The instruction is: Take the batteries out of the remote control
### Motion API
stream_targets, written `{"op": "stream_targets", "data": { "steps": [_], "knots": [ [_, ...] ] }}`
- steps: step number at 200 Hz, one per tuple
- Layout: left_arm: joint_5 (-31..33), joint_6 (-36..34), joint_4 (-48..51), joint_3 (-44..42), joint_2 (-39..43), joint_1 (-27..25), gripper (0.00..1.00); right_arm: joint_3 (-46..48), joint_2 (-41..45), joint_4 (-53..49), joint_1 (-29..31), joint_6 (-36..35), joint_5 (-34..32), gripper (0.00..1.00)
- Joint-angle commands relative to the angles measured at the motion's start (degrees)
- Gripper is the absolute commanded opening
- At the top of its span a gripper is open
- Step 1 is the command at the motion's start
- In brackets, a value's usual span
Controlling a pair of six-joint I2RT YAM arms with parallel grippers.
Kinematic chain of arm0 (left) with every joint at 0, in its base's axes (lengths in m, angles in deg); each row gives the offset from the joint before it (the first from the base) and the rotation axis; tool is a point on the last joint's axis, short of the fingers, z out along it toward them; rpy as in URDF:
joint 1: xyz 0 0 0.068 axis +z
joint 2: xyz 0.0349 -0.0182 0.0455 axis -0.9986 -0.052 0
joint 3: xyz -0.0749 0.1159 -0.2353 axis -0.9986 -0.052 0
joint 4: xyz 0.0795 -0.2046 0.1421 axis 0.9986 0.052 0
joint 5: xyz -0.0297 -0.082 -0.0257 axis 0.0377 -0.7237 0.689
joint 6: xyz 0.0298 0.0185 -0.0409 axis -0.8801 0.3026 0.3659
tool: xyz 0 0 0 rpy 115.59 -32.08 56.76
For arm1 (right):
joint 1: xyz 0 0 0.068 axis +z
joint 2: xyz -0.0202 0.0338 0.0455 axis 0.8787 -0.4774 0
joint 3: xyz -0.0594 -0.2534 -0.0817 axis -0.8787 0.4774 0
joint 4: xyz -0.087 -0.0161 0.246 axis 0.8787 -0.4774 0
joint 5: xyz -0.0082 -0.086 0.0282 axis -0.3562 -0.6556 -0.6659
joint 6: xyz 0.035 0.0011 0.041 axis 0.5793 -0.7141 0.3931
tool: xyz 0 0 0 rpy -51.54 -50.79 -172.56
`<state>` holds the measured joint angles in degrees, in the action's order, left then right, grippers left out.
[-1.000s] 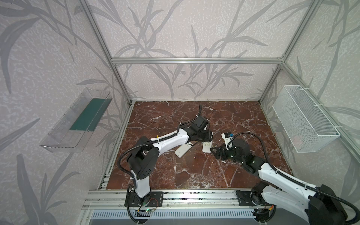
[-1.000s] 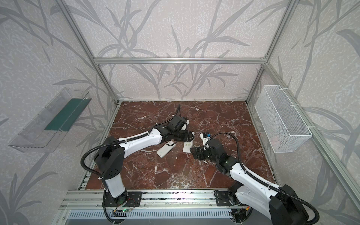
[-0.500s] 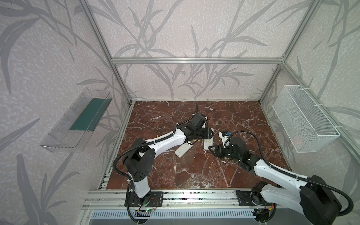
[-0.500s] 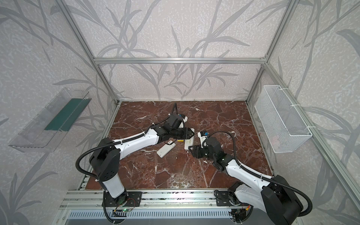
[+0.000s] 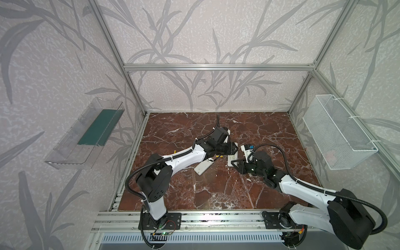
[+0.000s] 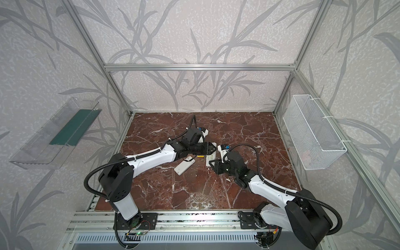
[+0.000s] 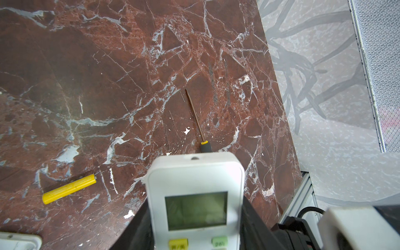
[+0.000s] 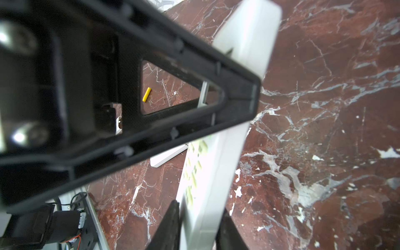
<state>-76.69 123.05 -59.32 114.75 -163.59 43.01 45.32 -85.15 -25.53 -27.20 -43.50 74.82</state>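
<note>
The left gripper [image 5: 234,149] is closed on the white plastic remote control with a grey-green screen [image 7: 194,173]. Its black fingers [image 7: 138,227] press the two long sides near the screen end. The right gripper [image 8: 199,229] is closing on the same remote control at the opposite end, with one finger at its front and one at its back. The remote control is held clear of the red-brown marble tabletop [image 7: 108,65].

A bright yellow battery [image 7: 69,189] lies on the tabletop near the remote control, apart from it. In the right wrist view a small yellow cylinder [image 8: 147,94] lies on the tabletop beyond the remote control; I cannot tell if it is the same battery.

A thin screwdriver with a black-and-yellow handle [image 7: 194,116] lies just beyond the screen end of the remote control, its handle partly hidden. A flat white oblong piece [image 5: 202,167] lies near the remote control, beside the left arm.
</note>
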Motion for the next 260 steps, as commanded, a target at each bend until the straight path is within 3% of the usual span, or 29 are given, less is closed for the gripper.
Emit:
{"op": "stream_targets", "data": {
  "steps": [1,43,66,83,102,107,148,214,260],
  "knots": [
    [-0.39,1.17,-2.36,-0.76,2.88,0.19,0.14,-1.93,-0.37,1.84,0.26,-0.15,0.69,0.23],
    [-0.04,1.52,-2.5,-1.25,3.51,0.47,0.16,-2.78,-0.54,1.05,0.31,-1.38,0.45,0.12],
    [0.01,1.78,-2.54,-1.41,3.83,0.7,0.27,-3.59,-0.63,-0.22,0.35,-2.91,0.19,0.1],
    [-0.06,1.8,-2.2,-1.63,4.37,1.16,0.49,-4.6,-0.46,-2.68,0.44,-5.76,-1.08,0.09],
    [0.59,1.32,-1.91,-2.32,6.06,1.86,0.93,-6.14,0.28,-7.08,1.17,-11.25,-4.9,0.09],
    [1.1,1.11,-1.92,-2.64,6.72,2.05,0.99,-6.69,0.53,-8.39,1.42,-12.91,-6.12,0.09],
    [5.38,-1.48,5.19,-3.81,13.76,4.94,0.99,-10.67,1.9,-15.28,6.16,-25.91,-19.31,0.09],
    [4.81,1.05,13.01,-4.68,18.37,8.15,0.99,-12.6,0.86,-9.59,16.24,-44.56,-40.18,0.09],
    [1.17,3.83,10.8,-5.64,18.42,8.22,0.86,-12.8,0.34,-3.25,19.03,-54.8,-48.28,0.09]
  ]
}}
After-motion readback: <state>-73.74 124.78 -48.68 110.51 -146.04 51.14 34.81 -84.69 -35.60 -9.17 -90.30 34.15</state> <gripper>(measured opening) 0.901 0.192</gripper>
